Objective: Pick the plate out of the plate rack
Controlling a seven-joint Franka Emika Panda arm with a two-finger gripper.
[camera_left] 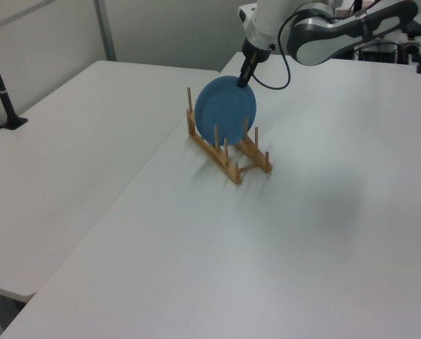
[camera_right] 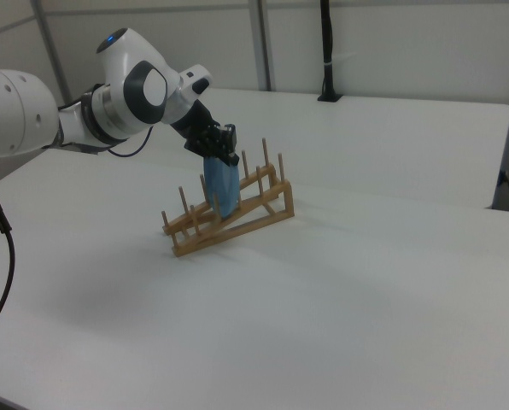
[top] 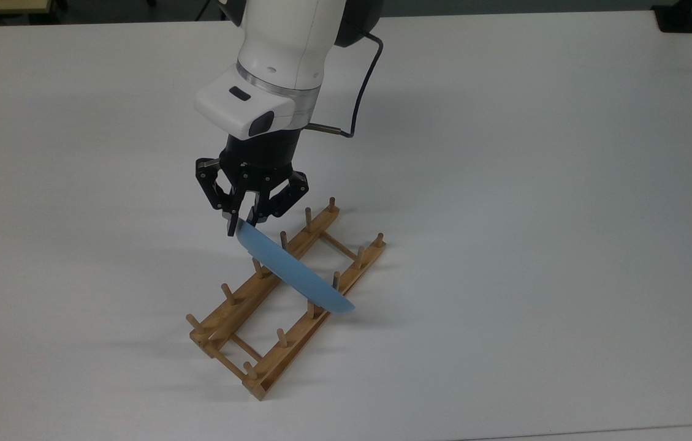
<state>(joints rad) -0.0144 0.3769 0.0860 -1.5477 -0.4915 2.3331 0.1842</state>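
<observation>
The plate's (top: 293,272) top rim (still racked) sits between the claw's (top: 243,225) fingers.

White tables (camera_left: 90,141) pushed together, pale partition walls (camera_right: 391,43), black pole (camera_right: 327,51) at table's edge.

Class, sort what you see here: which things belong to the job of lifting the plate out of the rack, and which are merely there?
Part of the job:
plate
plate rack
gripper, at the plate's upper rim

Merely there:
white table
black post on the neighbouring table
</observation>
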